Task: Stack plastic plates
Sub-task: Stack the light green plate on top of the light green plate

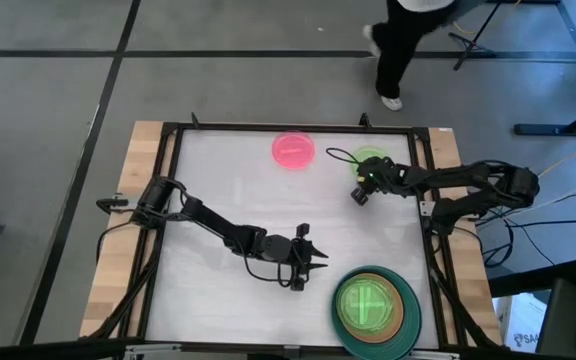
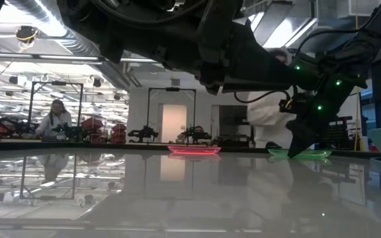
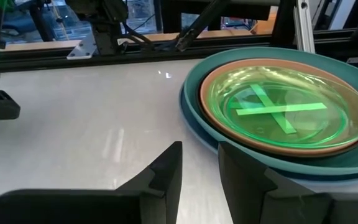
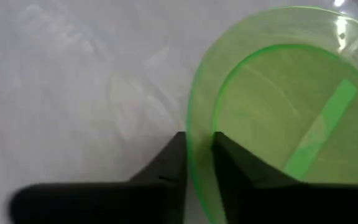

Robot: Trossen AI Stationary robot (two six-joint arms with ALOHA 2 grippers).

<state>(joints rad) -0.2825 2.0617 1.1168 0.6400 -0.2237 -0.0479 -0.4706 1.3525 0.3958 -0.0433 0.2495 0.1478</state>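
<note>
- Right wrist view: the rim of a small green plate (image 4: 278, 124) is straddled by the right gripper (image 4: 197, 163), whose fingers look pinched onto it at the table's far right.
- A thin rim grip could slip, so the plate may tilt or drop when lifted.
- The pink plate (image 1: 294, 150) is left near the far edge.
- The left gripper (image 3: 199, 168), slightly spread and holding nothing, is parked beside the stack (image 1: 404, 322); a collision is possible during delivery.

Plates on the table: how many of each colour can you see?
Green: 2, one in the stack and one with its rim between the right claw's fingers
Pink: 1
Brown-orange: 1
Dark teal: 1
Total: 5 that show
</note>
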